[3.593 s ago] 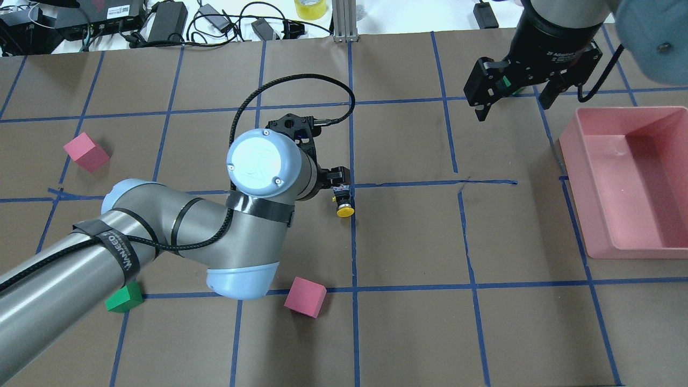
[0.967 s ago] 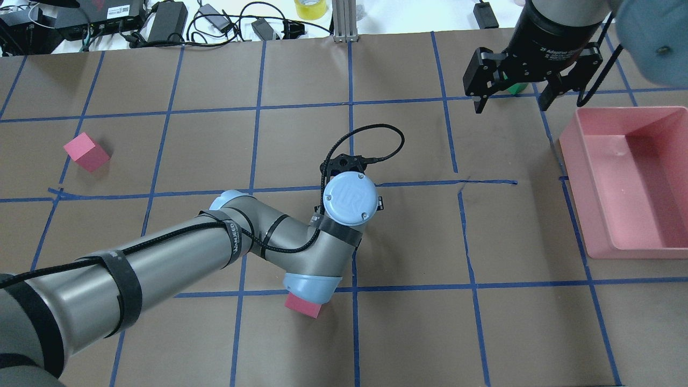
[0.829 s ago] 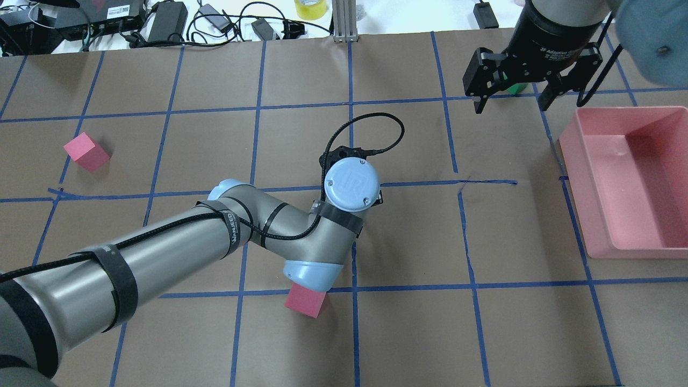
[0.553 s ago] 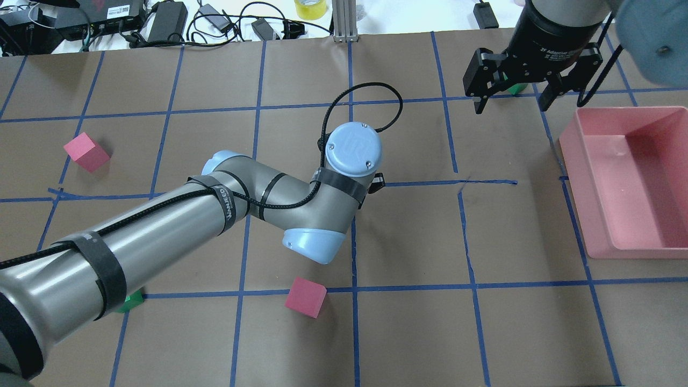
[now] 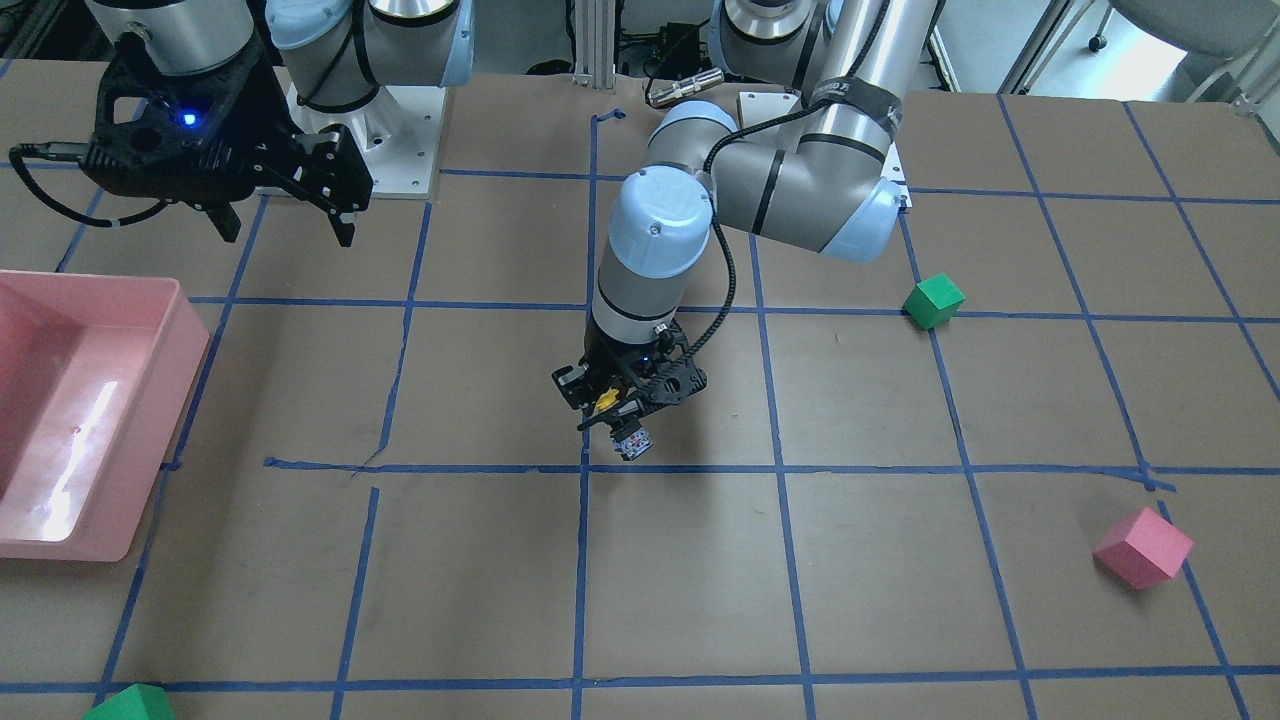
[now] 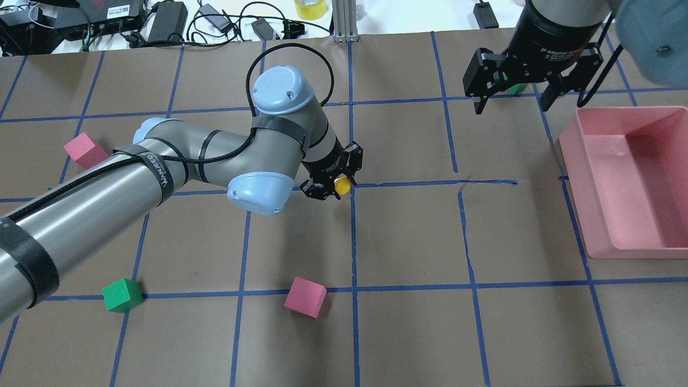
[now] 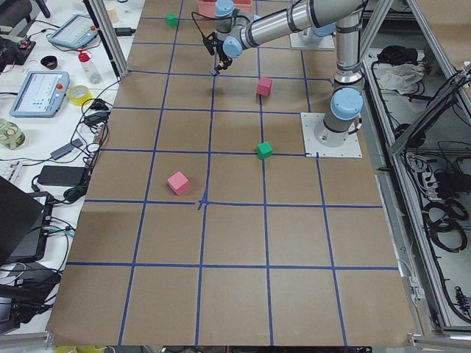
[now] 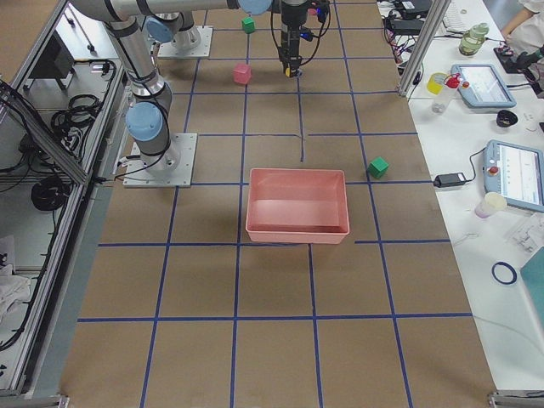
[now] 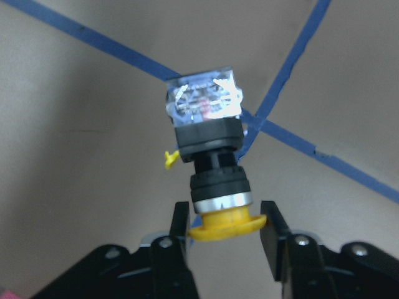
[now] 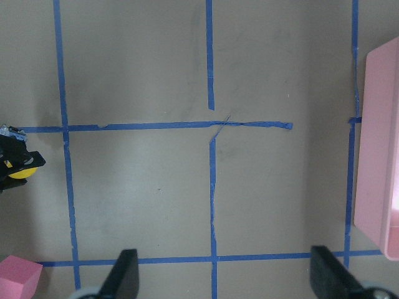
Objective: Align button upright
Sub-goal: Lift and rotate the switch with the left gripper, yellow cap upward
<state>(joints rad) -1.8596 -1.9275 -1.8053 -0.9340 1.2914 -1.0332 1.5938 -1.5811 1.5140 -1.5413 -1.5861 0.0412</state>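
Note:
The button is held in my left gripper (image 9: 225,233), which is shut on its round yellow cap (image 9: 225,225). The black body (image 9: 215,168) and silvery contact block (image 9: 204,103) stick out past the fingertips, toward the table and over a blue tape crossing. In the overhead view the yellow cap (image 6: 342,185) shows between the fingers of the left gripper (image 6: 334,187). In the front view the contact block (image 5: 632,440) hangs below the left gripper (image 5: 615,408), just above the paper. My right gripper (image 6: 511,105) is open and empty at the far right.
A pink bin (image 6: 572,156) stands at the right edge. Pink cubes (image 6: 305,296) (image 6: 83,150) and a green cube (image 6: 122,294) lie on the left half. Another green cube (image 6: 518,88) sits behind the right gripper. Blue tape lines grid the brown paper.
The button lay on its side on the table earlier. My left arm has come down, and its tilted gripper now holds the button by the cap. The right arm barely moved.

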